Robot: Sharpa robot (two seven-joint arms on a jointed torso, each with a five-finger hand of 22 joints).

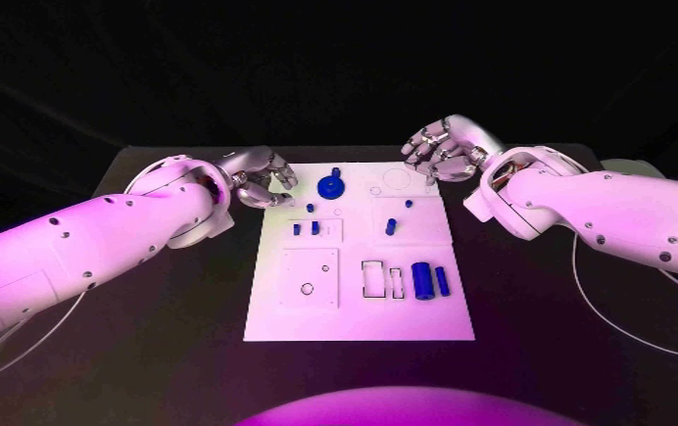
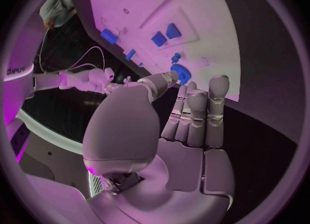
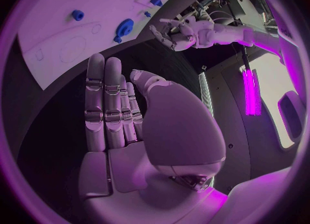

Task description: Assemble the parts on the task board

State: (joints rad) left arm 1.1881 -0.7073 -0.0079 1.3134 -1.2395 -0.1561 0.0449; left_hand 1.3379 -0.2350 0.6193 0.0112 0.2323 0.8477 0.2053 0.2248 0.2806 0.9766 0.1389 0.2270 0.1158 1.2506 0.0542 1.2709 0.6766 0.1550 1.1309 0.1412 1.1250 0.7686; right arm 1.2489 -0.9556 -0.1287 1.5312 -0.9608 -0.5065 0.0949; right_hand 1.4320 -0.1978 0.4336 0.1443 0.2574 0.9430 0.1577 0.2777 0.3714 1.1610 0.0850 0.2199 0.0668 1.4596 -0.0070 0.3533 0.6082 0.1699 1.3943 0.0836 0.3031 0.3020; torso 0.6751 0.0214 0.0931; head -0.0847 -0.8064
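Observation:
The white task board [image 1: 361, 323] lies in the middle of the table. A blue gear [image 1: 331, 186] sits near its far edge. Small blue pieces [image 1: 315, 228] stand mid-board, and two blue cylinders [image 1: 421, 275] lie at the right side. My left hand [image 1: 258, 178] hovers at the board's far left corner, fingers extended, holding nothing. The left wrist view shows that hand [image 2: 187, 131] just short of the gear [image 2: 179, 72]. My right hand [image 1: 442, 150] hangs beyond the board's far right corner, also holding nothing. From the right wrist, its fingers [image 3: 106, 105] stretch toward the board [image 3: 58, 32].
The black table [image 1: 141, 348] surrounds the board. A thin cable [image 1: 587, 289] loops on the table under the right arm. The board carries a rectangular slot [image 1: 373, 279], a raised square plate [image 1: 309, 277] and a circle outline [image 1: 397, 179].

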